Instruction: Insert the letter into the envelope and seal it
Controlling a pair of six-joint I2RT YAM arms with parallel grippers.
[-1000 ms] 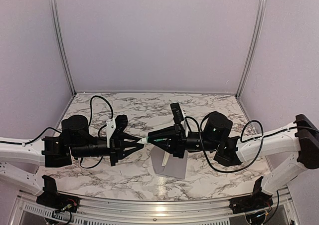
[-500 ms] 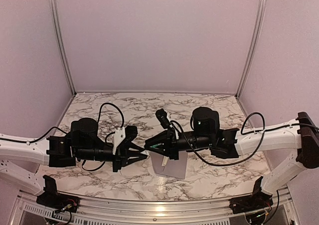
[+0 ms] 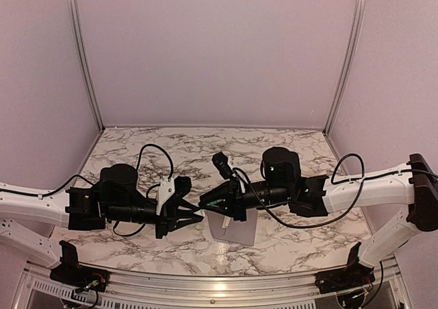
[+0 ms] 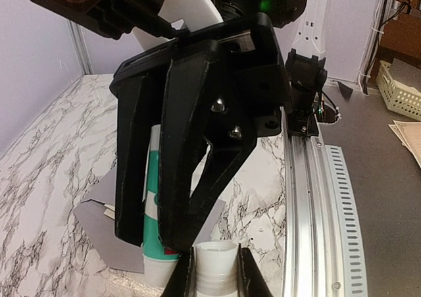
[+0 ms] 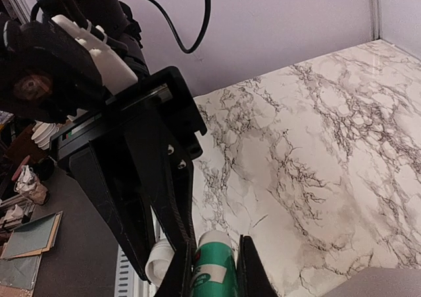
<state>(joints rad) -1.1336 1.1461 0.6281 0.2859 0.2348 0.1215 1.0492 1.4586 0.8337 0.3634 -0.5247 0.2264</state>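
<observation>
Left pincer (image 4: 216,277): closed on a white cap (image 4: 216,257).
Right pincer (image 5: 215,277): clamped on a green-white tube (image 5: 214,267), just beside the cap.
Envelope (image 3: 236,232): flat on the tabletop (image 3: 171,151), beneath both pincers.
Letter (image 4: 109,210): cream edge showing at the envelope's edge.

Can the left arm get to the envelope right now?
Probably not: left pincer is clamped on the tube's white cap, right pincer on its green body. The envelope lies close by, but that pincer is full.

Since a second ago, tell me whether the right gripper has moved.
Yes. In the top view the right gripper, holding the green-white tube, has moved lower above the grey envelope, which lies where it was.
</observation>
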